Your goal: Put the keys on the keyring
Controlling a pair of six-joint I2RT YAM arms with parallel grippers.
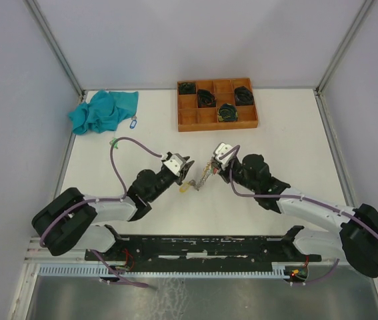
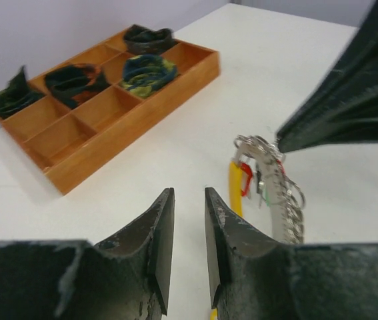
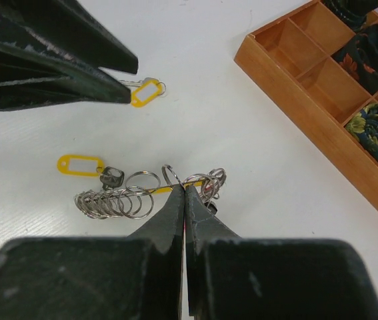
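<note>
Presently, right claw (image 3: 185,189): jaws fully closed, pinching one thin wire loop of the keyring (image 3: 119,200), a chain of linked silvery split rings that trails off to one side over the white surface (image 1: 275,153). Left claw (image 2: 189,195): dark, scuffed fingers parted by a narrow slot, holding nothing and poised just beside the ring cluster. Yellow-tagged key (image 3: 81,165): oval plastic tag with a pale label window, a small dark key at one end, lying flat against the far end of the ring chain. Second yellow tag (image 3: 145,92): same shape, with its own small ring, lying apart from the chain near the left claw's tip. Blue tag (image 1: 133,123): by the edge of a crumpled teal cloth (image 1: 105,111). Wooden compartment tray (image 1: 202,127): orange-brown, with dark coiled bundles (image 1: 207,98) in several cells.
</note>
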